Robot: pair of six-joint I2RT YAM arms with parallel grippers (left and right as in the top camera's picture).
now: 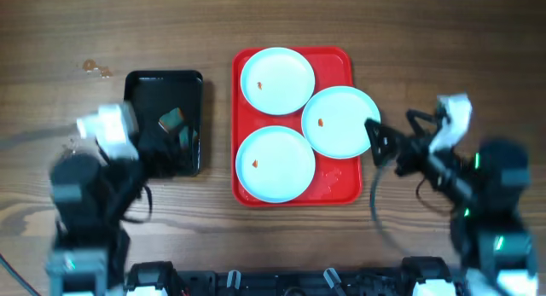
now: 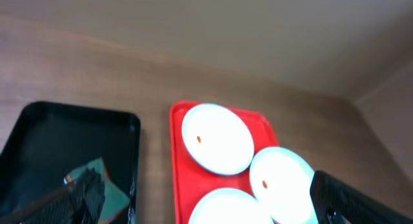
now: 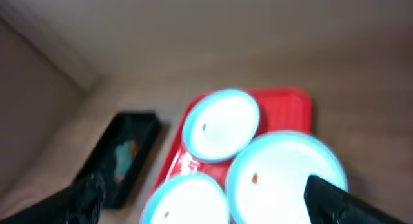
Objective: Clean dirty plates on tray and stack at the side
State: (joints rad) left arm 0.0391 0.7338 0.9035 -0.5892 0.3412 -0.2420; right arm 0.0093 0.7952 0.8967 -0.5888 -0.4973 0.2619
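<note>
Both grippers are spread wide with nothing in them. The left gripper [image 2: 205,192] hangs over the small black tray [image 1: 162,78] left of the red tray [image 1: 341,57]. The right gripper [image 1: 376,141] hangs high above the table just off the red tray's right edge, near the rightmost plate [image 1: 339,121]; it's not touching. All three plates [image 1: 277,80] lie on the red tray, each with an orange spot. A teal block [image 1: 172,118] sits in the black tray, wooden table [image 1: 444,40] underneath.

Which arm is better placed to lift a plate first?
Right, likely: the right gripper, open, is high above the table near the nearest plate; the left gripper is over the black tray.
</note>
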